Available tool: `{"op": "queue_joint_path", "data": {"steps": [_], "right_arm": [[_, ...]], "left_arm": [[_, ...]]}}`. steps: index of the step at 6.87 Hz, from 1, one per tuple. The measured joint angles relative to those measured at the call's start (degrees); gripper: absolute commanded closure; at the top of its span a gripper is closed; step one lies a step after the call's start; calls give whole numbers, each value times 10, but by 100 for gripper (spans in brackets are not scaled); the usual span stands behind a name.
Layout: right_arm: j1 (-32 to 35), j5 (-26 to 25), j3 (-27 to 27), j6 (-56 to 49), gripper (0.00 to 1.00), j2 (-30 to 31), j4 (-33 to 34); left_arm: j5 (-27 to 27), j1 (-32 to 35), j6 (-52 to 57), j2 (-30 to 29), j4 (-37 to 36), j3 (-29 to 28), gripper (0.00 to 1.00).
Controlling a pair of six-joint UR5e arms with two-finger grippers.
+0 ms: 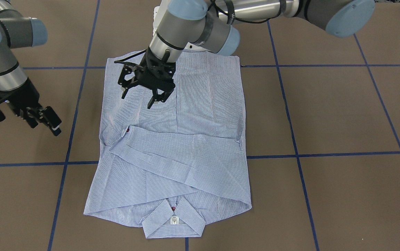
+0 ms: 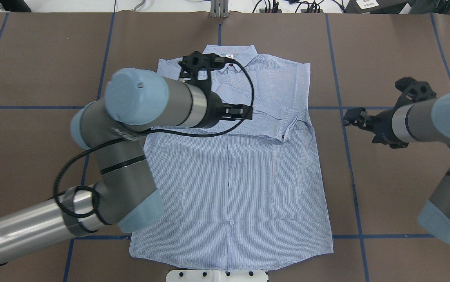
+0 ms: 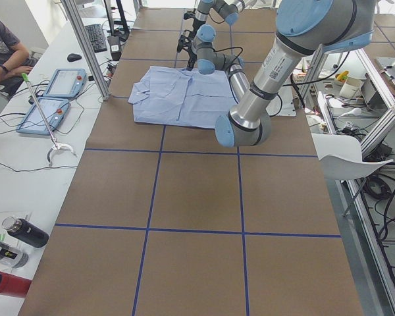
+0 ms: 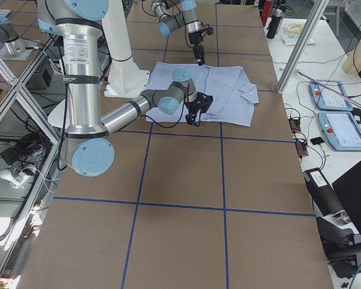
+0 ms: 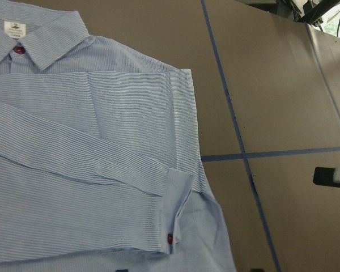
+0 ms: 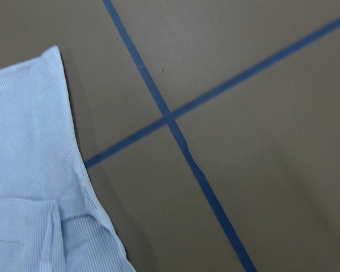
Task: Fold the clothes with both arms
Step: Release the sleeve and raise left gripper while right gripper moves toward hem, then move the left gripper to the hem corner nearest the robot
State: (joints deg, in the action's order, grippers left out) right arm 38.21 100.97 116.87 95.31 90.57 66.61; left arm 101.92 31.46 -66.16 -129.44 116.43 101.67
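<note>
Starting on my left, the left pincer (image 1: 139, 98) hangs over the shirt (image 2: 229, 176) at mid-body, jaws spread wide and holding nothing. The shirt lies flat on the brown tabletop (image 2: 385, 196) between the arms, collar (image 2: 231, 53) on the far side from the robot and hem nearest its base. Both sleeves are laid across the chest, one cuff (image 2: 285, 133) at the shirt's right edge. The right pincer (image 1: 25, 118) hangs over bare tabletop just off that edge, also wide and empty. I judge the sleeve folds done and the body fold next, which calls for each pincer to come down and pinch the thin cotton on its own side, then lift together. By my count: one shirt, two arms, two pincers, two sleeves, two dark red buttons showing.
</note>
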Motion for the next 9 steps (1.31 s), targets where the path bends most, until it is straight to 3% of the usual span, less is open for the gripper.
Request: {"op": "queue_joint_path", "data": {"steps": [2, 4, 6, 9], "right_arm": [[-162, -146, 61, 155, 8, 62, 2], [-292, -264, 74, 272, 8, 88, 5], [-362, -311, 75, 326, 10, 92, 7], [-409, -318, 74, 367, 11, 92, 17]], "left_arm": [[55, 37, 32, 66, -60, 101, 25], [70, 49, 34, 75, -99, 126, 24], [72, 56, 29, 83, -107, 130, 23], [71, 64, 24, 94, -108, 128, 22]]}}
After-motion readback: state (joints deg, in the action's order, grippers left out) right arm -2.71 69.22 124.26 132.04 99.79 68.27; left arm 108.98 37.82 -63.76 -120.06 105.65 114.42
